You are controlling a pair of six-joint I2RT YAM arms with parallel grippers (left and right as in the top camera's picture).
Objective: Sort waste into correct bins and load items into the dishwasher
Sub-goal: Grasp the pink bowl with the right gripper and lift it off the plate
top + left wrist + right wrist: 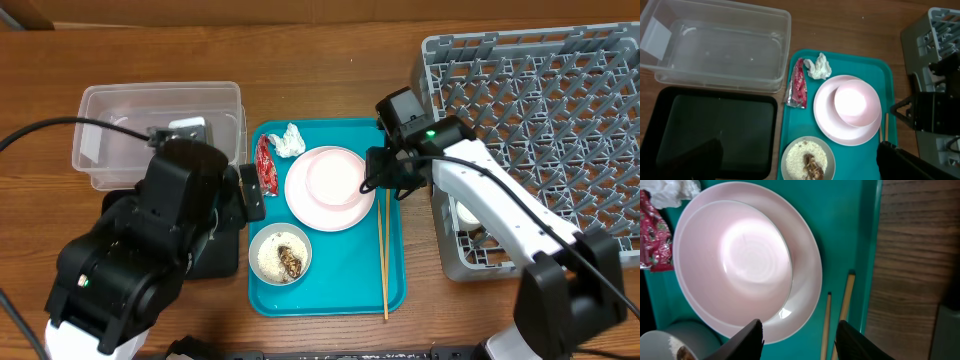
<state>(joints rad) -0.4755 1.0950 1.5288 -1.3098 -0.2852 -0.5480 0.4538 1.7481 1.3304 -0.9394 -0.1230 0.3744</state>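
right gripper [799, 332] about half open, small pink bowl [735, 265] just ahead on the pink plate [807, 280], looks light, rigid, slick, so pinch its near rim.

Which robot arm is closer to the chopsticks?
Right. The right tool hovers by the chopsticks' far ends; the left tool sits across the tray, beside the red wrapper.

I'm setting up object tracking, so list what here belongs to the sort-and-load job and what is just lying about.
Part of the job:
red wrapper, tissue wad, rice with scraps, grey bowl, pink plate, pink bowl, chopsticks, clear tub, black tray, dish rack.

Just there:
teal tray, wooden table.
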